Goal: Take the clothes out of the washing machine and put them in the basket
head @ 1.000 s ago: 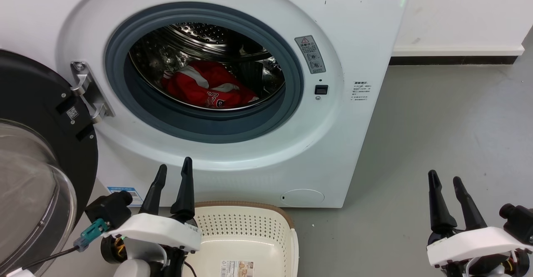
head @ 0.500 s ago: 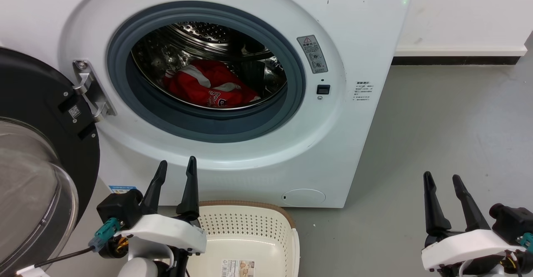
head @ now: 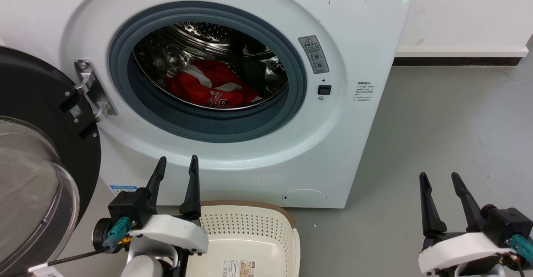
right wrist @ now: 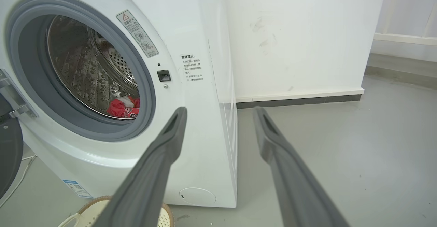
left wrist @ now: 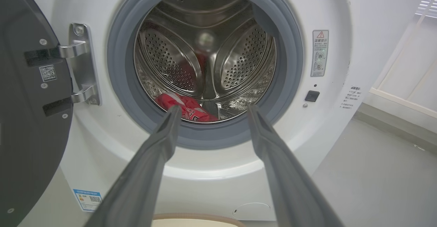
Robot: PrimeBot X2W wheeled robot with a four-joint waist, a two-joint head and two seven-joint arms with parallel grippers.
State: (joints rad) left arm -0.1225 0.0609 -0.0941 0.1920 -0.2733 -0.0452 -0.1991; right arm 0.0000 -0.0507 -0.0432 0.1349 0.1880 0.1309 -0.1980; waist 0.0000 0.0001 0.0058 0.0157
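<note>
The robot's left hand (head: 178,158) had turned at the wrist over the past second. Its two long dark fingers had drawn level and now pointed up at the open washing machine (head: 354,27). The right hand (head: 439,174) had edged slightly inward above the grey floor (head: 437,114). The whole head view had also drifted a little, so part of that shift belonged to the camera. Both hands were released, fingers spread and carrying nothing.

The clothes (head: 208,86) lay where they had been, a crumpled heap of soft bright red fabric with white trim and a scrap of white lettering. They were slumped at the bottom of the drum (left wrist: 170,56). The basket (head: 250,226) stood on the floor just in front of the machine, below the porthole and beside the left hand. Nothing was in the part of it that showed except a paper label (head: 239,267) on its base.

Judging by this, the job had barely begun. The left hand seemed to be lining up for a reach into the drum, and no garment had yet come out.

The drum was shiny perforated steel with smooth raised ribs, ringed by a thick matte grey seal (head: 208,129). The machine's front was glossy white, curved around the opening. Its door (head: 33,102), black-framed with a bulging clear glass bowl, hung wide open on a metal hinge (head: 89,87) at the left. The basket was cream plastic with rows of small holes and a brown woven-looking rim. The limp cloth would probably drape and snag on the seal's lip as it was pulled out.
</note>
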